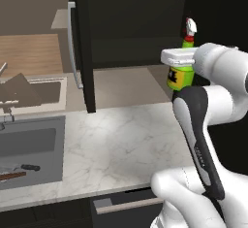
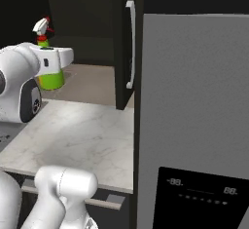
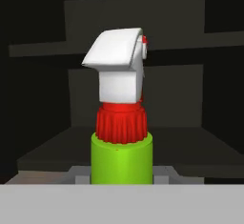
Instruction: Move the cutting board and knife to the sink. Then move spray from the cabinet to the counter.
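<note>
The green spray (image 1: 177, 77) with its white-and-red nozzle stands upright at the mouth of the open dark cabinet (image 1: 83, 42). My gripper (image 1: 181, 65) reaches in from the right and is shut on the bottle's body. In the hand view the spray (image 3: 122, 155) rises right in front of the camera. From the right base view the spray (image 2: 51, 80) is held up in front of the brownish wall below the cabinet, behind my gripper (image 2: 53, 66). At the lower left, the knife (image 1: 29, 167) and the reddish cutting board (image 1: 11, 175) lie in the grey sink (image 1: 34, 147). The marble counter (image 1: 121, 142) stretches between sink and cabinet.
The cabinet door (image 2: 124, 43) with its long silver handle stands open, edge-on to the counter (image 2: 82, 135). A tall grey fridge (image 2: 194, 116) closes off the right side. A dishwasher (image 1: 127, 203) below the counter's front edge is shut.
</note>
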Available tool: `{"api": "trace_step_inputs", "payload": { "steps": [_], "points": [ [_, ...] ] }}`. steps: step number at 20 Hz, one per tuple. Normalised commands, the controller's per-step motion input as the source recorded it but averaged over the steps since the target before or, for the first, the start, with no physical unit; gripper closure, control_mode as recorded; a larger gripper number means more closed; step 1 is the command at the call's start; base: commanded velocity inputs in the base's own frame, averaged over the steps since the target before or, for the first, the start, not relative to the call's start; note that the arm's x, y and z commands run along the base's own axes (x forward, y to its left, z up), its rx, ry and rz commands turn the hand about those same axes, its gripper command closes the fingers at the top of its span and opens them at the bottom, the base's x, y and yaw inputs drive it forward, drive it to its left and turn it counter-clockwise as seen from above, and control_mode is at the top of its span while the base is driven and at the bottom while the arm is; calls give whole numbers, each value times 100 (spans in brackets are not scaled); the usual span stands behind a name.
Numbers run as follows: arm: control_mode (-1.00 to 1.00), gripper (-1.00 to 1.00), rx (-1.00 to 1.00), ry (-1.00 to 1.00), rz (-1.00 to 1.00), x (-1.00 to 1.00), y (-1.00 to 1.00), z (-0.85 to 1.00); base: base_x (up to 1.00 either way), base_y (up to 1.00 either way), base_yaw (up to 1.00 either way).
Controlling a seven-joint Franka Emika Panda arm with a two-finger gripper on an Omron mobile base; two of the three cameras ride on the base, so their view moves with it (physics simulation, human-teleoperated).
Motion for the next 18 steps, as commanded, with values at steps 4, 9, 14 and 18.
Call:
{"api": "trace_step_inputs", "payload": {
  "steps": [4, 9, 14, 18],
  "points": [
    [100, 100, 0, -1, 0, -19, 0, 1, -74, 0, 0],
    [100, 100, 0, 0, 0, 0, 0, 0, -100, 0, 0],
    [100, 100, 0, 0, 0, 0, 0, 0, -100, 41, 0],
    [100, 100, 0, 0, 0, 0, 0, 0, -100, 89, 24]
  ]
}}
